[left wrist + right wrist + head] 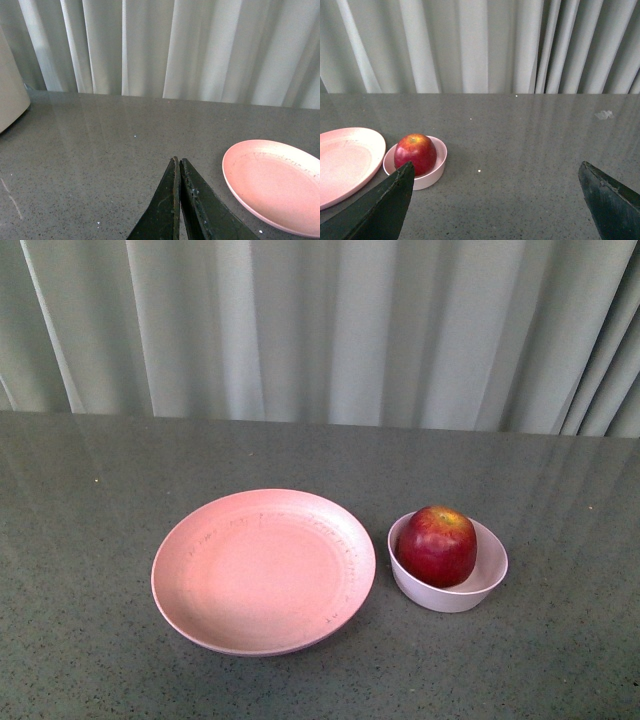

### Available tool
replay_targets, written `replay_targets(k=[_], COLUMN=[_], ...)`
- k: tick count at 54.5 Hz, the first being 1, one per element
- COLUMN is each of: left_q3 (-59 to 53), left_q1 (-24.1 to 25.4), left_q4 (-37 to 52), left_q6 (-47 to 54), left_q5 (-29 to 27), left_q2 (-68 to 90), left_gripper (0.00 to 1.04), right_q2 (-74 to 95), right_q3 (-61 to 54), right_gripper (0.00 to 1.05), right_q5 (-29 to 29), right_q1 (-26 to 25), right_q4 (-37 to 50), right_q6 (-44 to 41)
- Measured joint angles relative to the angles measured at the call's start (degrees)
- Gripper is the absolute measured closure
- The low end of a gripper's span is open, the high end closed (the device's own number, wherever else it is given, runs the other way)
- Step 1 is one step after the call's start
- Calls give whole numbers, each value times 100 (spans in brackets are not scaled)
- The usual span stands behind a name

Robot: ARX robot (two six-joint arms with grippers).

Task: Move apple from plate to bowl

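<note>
The dark-red apple (437, 545) sits inside the small pale pink bowl (487, 585), just right of the wide pink plate (263, 571), which holds nothing. In the right wrist view the apple (415, 153) in the bowl (436, 174) lies beyond my right gripper (496, 170), whose jaws stand wide open and empty over bare table; the plate (346, 162) is beside the bowl. My left gripper (178, 162) is shut and empty, with the plate (276, 183) off to its side. Neither gripper shows in the front view.
The dark grey speckled table (90, 520) runs back to a pale pleated curtain (320, 330). A beige rounded object (10, 92) stands at the table's edge in the left wrist view.
</note>
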Motion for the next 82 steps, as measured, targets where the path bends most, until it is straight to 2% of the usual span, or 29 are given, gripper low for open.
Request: replay_targets(k=[5,11,38,69,82], left_q3=[0,2,2,2,2], left_q1=[0,2,7,7,7], left_q4=[-153,-1082,-1158,-1158,-1158], left_q6=[0,2,2,2,13], left_q5=[0,0,0,0,0], left_q2=[-149,-909,-1060,-1062,-1062], left_gripper=[103,103,103,9,9], right_q2=[0,2,0,0,0], right_q3=[0,0,0,0,0], right_gripper=[9,9,9,9,9], right_q5=[0,0,0,0,0], right_q1=[0,0,0,0,0], right_q4=[0,0,0,0,0], right_q6=[0,0,0,0,0])
